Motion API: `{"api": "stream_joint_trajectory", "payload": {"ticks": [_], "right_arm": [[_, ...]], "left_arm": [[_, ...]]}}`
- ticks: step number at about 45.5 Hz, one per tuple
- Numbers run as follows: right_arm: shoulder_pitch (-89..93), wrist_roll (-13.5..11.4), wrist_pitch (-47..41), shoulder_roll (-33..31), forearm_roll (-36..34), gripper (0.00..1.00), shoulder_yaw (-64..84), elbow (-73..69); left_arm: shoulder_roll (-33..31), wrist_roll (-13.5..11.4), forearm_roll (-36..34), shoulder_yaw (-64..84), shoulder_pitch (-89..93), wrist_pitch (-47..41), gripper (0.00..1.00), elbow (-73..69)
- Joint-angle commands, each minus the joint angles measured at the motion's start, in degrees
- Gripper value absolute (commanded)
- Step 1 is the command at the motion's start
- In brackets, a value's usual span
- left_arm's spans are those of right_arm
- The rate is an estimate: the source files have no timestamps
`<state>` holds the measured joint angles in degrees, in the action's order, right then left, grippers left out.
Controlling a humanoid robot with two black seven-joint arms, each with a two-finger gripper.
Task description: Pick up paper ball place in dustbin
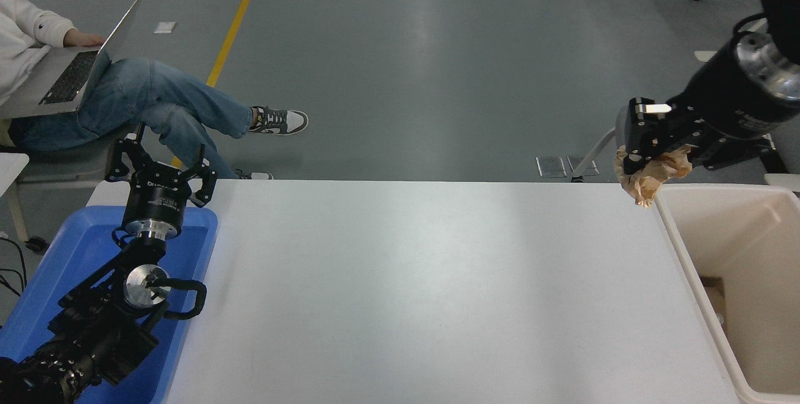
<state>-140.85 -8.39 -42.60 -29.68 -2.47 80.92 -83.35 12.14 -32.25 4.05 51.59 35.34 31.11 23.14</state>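
My right gripper [650,157] is shut on the tan paper ball [651,177] and holds it high in the air, just left of the far left corner of the dustbin [678,247]. The ball hangs below the fingers. The dustbin is cream-beige and stands at the table's right edge; a bit of paper lies inside it. My left gripper [161,163] is open and parked at the lower left, over the blue tray.
A shallow blue tray [75,254] sits at the table's left edge under the left arm. A person with a laptop sits at the far left. A grey chair stands behind the right gripper.
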Motion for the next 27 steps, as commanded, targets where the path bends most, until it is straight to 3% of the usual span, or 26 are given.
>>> {"api": "stream_joint_trajectory", "payload": {"ticks": [1, 15, 27], "right_arm": [[2.0, 0.0, 9.7, -11.2, 1.2, 0.00, 8.0, 2.5], [29.4, 0.1, 34.2, -17.3, 1.2, 0.00, 0.2, 11.4], [62.2, 0.1, 36.7, -16.8, 1.2, 0.00, -20.4, 32.3]], "left_arm": [[0.0, 0.0, 0.0, 0.0, 0.1, 0.0, 0.99, 0.0], [0.0, 0.0, 0.0, 0.0, 0.1, 0.0, 0.99, 0.1], [0.0, 0.0, 0.0, 0.0, 0.0, 0.0, 0.99, 0.0]]}}
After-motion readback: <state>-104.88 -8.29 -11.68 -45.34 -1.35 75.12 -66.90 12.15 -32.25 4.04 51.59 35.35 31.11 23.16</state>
